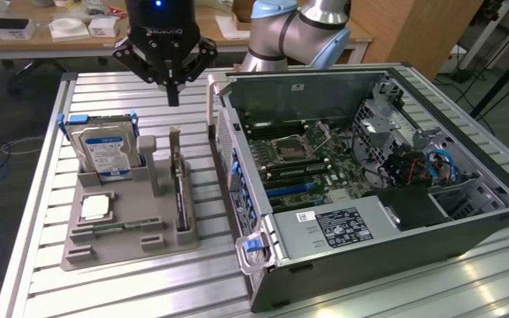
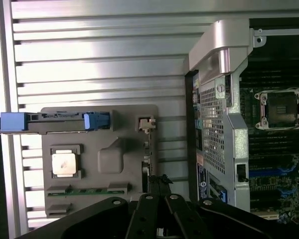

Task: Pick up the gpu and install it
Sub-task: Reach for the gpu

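Overhead, gripper clenched empty, gpu upright in tray, HDD beside, PC case near.

The gripper linkage hides the end of the gpu directly beneath it. The case beside the gripper is cut by the picture's edge. Below the gripper, the label on the hard drive is too small to read. The arm above is cropped.

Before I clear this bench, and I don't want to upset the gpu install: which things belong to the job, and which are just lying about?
Job:
gpu, on edge in the grey tray
gripper, above it
open computer case

Lying about:
hard drive
processor chip
memory stick
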`<control>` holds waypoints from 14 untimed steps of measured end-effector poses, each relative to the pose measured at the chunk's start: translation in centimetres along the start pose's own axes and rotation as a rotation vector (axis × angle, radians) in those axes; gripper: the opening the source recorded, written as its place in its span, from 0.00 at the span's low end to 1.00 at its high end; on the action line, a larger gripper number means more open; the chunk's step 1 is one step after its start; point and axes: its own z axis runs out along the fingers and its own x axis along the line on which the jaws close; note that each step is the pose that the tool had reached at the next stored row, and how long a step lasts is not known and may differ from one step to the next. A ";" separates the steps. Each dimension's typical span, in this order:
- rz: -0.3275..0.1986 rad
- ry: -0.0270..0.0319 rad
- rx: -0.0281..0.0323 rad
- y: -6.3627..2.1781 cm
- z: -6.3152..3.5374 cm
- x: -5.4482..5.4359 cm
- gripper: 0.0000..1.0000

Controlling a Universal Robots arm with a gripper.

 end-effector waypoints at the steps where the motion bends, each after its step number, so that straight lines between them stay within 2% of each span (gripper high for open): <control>1: 0.000 0.0000 0.0000 0.00 0.00 0.1 0.11; 8: 0.000 0.0000 0.0000 -0.01 0.00 0.1 0.11; 10: 0.000 0.0000 0.0000 -0.01 0.00 0.1 0.23; 11: 0.000 0.0000 0.0000 -0.01 0.00 0.1 0.23; 13: 0.000 0.0000 0.0000 -0.01 0.00 0.1 0.35; 14: 0.000 0.0000 -0.0001 -0.01 0.00 0.1 0.35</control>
